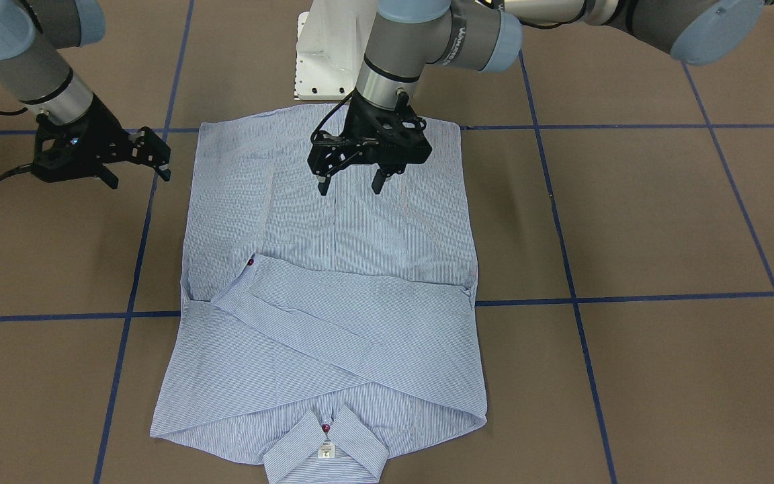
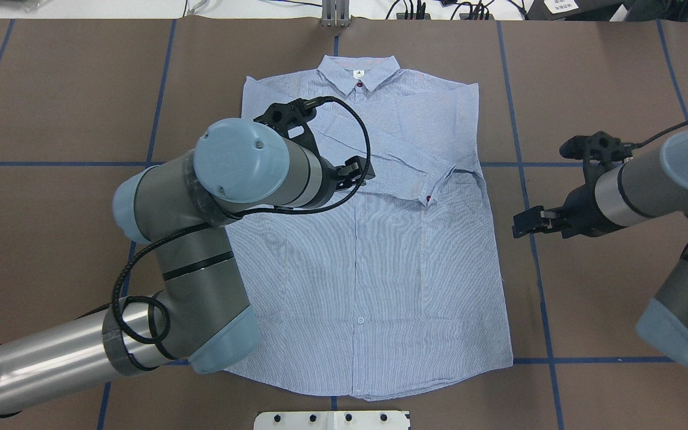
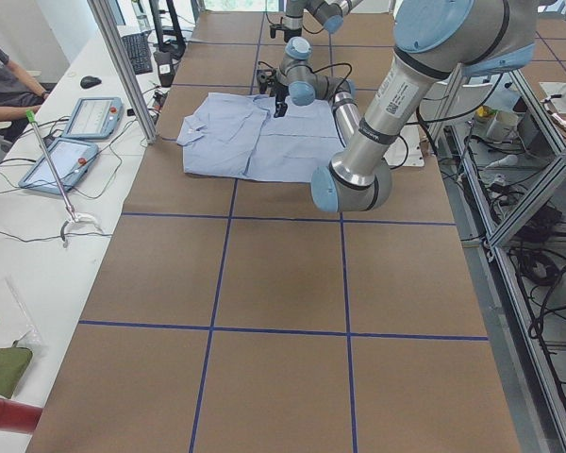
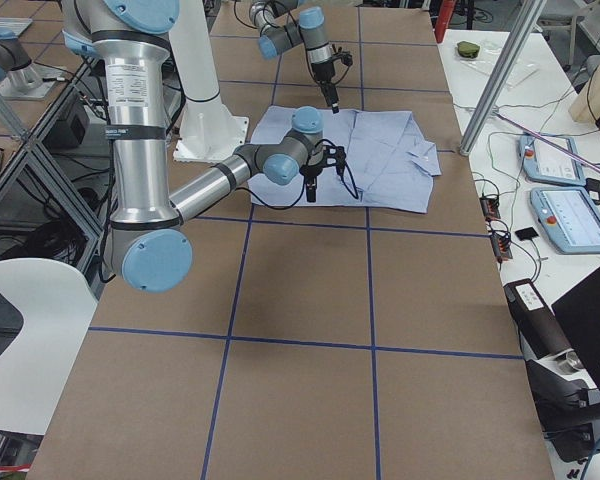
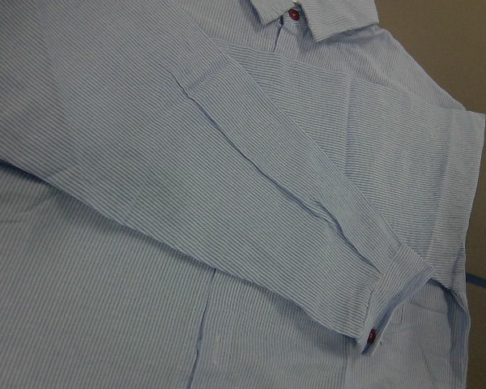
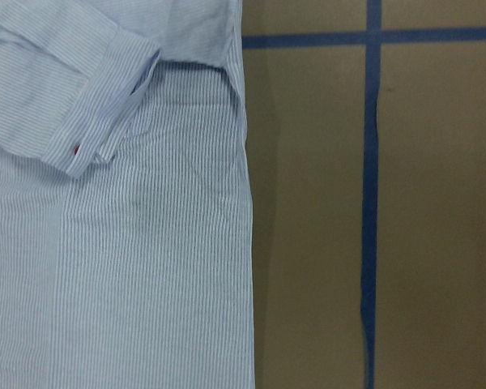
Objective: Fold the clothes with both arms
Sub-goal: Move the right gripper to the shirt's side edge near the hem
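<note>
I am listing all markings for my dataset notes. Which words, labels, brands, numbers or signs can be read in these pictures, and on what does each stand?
Nothing can be read with certainty.
Neck label of the shirt: dark print, too small to read.
Lettering on the left arm: too blurred to read.
Green mark on the pale bag: cut off by the picture's edge.
</note>
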### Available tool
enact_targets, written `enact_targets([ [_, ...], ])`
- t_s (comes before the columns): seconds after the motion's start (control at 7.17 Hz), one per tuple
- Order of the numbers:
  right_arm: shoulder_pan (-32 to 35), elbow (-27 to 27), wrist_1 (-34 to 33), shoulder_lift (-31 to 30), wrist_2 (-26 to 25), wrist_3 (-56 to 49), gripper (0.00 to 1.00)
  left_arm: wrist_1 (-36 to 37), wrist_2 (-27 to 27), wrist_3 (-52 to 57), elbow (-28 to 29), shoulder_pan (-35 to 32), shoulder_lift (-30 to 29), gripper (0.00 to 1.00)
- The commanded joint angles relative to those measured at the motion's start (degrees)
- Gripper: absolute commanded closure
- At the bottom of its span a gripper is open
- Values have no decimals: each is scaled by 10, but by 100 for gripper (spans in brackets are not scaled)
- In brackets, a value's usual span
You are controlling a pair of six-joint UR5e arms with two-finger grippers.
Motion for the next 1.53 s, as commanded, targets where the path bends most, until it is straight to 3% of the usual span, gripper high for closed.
enact_targets([
  [0.0,-98,28,81,-76,-55,107,1,21,-1,4,-39,-1,24,2],
  [0.14,-159,28,124,-110,-117,143,1,45,0,4,-57,-1,24,2],
  [0.28,-209,29,125,-111,-162,180,1,52,0,5,-62,0,25,2],
  [0.7,-247,25,124,-109,-174,186,1,51,1,5,-62,0,24,2],
  [0.84,-255,25,122,-108,-174,186,4,52,1,5,-62,0,23,2],
  [1.12,-264,21,117,-103,-174,186,24,52,1,5,-62,0,24,2],
  [1.39,-267,19,85,-83,-172,186,25,52,1,5,-62,-1,24,2],
])
